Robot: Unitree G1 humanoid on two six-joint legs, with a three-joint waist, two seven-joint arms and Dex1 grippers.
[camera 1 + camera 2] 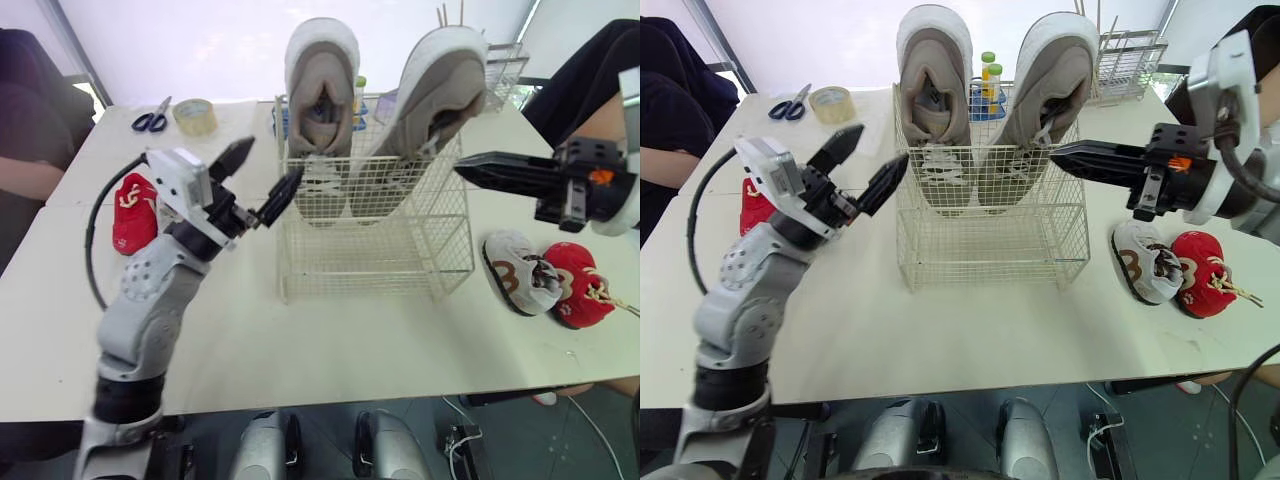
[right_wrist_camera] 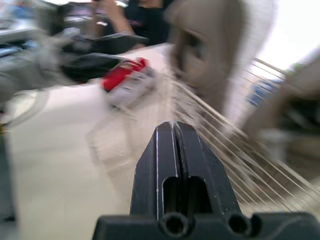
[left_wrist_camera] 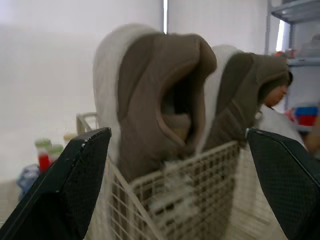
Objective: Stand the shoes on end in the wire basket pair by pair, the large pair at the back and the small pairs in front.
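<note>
Large pair standing heels-up at back of wire basket, toes blurring behind mesh. L hand gaping beside it; R hand pressing together. Small shoes lying on bench; red shoe half-hiding behind L arm.

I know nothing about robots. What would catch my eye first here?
Two big grey shoes stand heel-up in the wire basket at mid-table, towering over its rim. The left claw gapes open by the basket's left side, while the right claw, shut, points at its right side. Small shoes lie on the table: a grey shoe and a red shoe on the right, another red shoe on the left.
</note>
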